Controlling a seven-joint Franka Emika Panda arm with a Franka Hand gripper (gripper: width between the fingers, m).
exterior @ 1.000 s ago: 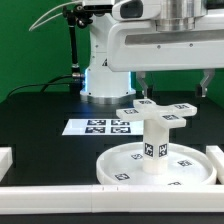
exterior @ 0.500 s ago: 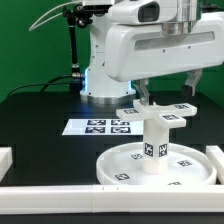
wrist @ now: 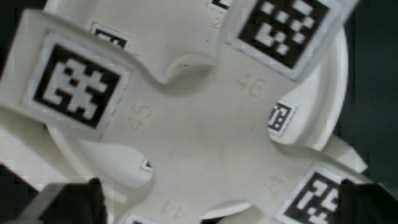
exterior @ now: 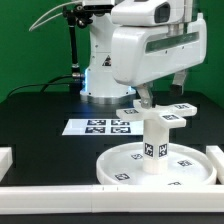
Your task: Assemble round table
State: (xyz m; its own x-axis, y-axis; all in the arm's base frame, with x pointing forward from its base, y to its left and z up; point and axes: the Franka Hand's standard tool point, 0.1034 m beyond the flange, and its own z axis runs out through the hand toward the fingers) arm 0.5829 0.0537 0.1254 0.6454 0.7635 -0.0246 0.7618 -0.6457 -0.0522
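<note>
The large rimmed round disc [exterior: 125, 165] lies at the front of the black table. The short cylindrical leg [exterior: 153, 148] stands upright in its middle. The cross-shaped base piece [exterior: 157, 113] sits on top of the leg, tags facing up. My gripper [exterior: 161, 88] hangs just above the cross, open and holding nothing, with one finger on each side of it. In the wrist view the cross-shaped base piece [wrist: 187, 110] fills the picture, and a dark fingertip [wrist: 63, 200] shows at the edge beside one arm of it.
The marker board [exterior: 98, 126] lies flat behind the disc, to the exterior view's left. White border rails run along the front [exterior: 90, 196], the left [exterior: 5, 157] and the right [exterior: 215, 152]. The arm's base [exterior: 100, 80] stands at the back.
The hand has turned about its vertical axis above the cross. The finger on the exterior view's right has swung round with the hand. The cross, leg and disc have not moved.
</note>
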